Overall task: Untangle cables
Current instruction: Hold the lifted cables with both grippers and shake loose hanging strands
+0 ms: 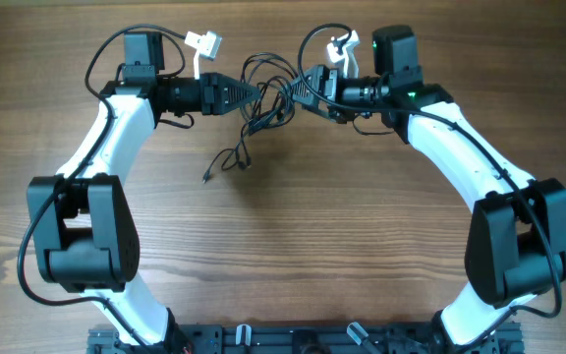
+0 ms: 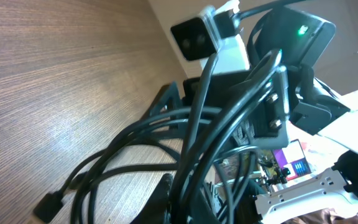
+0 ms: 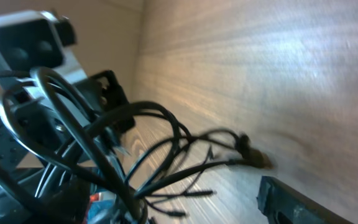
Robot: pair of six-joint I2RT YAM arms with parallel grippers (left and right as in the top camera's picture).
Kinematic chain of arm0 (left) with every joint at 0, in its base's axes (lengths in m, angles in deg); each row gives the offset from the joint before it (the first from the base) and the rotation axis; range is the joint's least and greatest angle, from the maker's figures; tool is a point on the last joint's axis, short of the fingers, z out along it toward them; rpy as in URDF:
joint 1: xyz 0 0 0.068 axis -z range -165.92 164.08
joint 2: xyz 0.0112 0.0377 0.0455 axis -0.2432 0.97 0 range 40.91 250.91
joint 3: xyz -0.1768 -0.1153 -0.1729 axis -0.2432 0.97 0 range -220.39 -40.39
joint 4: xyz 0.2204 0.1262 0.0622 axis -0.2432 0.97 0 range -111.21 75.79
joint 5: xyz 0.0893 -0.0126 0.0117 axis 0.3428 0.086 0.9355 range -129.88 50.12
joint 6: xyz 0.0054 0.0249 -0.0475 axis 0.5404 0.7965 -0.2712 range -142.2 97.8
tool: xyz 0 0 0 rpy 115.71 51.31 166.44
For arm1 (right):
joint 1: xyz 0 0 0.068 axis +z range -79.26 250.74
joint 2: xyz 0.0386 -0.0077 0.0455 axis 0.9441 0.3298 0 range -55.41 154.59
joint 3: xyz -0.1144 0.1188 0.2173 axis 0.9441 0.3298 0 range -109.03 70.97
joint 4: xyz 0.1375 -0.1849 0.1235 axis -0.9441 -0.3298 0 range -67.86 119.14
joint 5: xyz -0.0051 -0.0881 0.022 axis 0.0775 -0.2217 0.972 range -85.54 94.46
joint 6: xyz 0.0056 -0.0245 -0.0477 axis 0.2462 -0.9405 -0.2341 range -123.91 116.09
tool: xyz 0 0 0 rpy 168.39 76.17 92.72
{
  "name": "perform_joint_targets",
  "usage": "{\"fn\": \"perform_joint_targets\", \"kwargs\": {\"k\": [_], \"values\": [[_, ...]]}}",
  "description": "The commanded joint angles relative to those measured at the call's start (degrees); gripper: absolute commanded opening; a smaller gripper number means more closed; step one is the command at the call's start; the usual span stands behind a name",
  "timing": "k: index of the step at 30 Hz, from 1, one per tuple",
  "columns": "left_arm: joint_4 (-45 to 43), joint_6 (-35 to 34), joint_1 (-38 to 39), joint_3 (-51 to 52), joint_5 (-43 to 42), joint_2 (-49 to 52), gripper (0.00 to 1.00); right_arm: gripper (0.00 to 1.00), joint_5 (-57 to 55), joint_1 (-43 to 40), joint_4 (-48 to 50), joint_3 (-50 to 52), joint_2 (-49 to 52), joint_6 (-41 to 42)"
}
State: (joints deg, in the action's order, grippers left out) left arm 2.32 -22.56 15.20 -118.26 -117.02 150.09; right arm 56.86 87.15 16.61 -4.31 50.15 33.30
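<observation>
The cables [image 1: 271, 98] are a tangle of thin black cords at the far middle of the wooden table, between my two grippers. One loose strand trails down to a plug end [image 1: 207, 179]. My left gripper [image 1: 256, 92] is shut on the cables; in the left wrist view several cords [image 2: 142, 143] run through its jaws [image 2: 179, 199], and a plug [image 2: 47, 206] hangs above the table. My right gripper [image 1: 301, 90] is open right beside the tangle. In the right wrist view the cords [image 3: 166, 149] gather at the left of its jaws [image 3: 197, 199], apart from the right finger.
The wooden table [image 1: 342, 226] stretches toward the front. Both arm bases [image 1: 82, 236] stand at the front corners. Thicker black wires and white connectors [image 1: 202, 44] sit on the arms at the back. The right arm's camera [image 2: 197, 37] is close in front of the left gripper.
</observation>
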Motion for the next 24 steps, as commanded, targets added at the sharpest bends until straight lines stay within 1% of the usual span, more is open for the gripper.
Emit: {"fn": "perform_joint_targets", "kwargs": {"k": [1, 7, 24], "values": [[0.0, -0.3, 0.2, 0.0, -0.1, -0.7, 0.04, 0.86, -2.7, 0.3, -3.0, 0.0, 1.0, -3.1], [-0.2, -0.3, 0.2, 0.0, -0.1, -0.7, 0.04, 0.85, -2.2, 0.2, -6.8, 0.0, 1.0, -7.3], [-0.2, -0.3, 0.2, 0.0, -0.1, -0.7, 0.04, 0.84, -1.0, 0.1, -15.5, 0.0, 1.0, -12.0]]}}
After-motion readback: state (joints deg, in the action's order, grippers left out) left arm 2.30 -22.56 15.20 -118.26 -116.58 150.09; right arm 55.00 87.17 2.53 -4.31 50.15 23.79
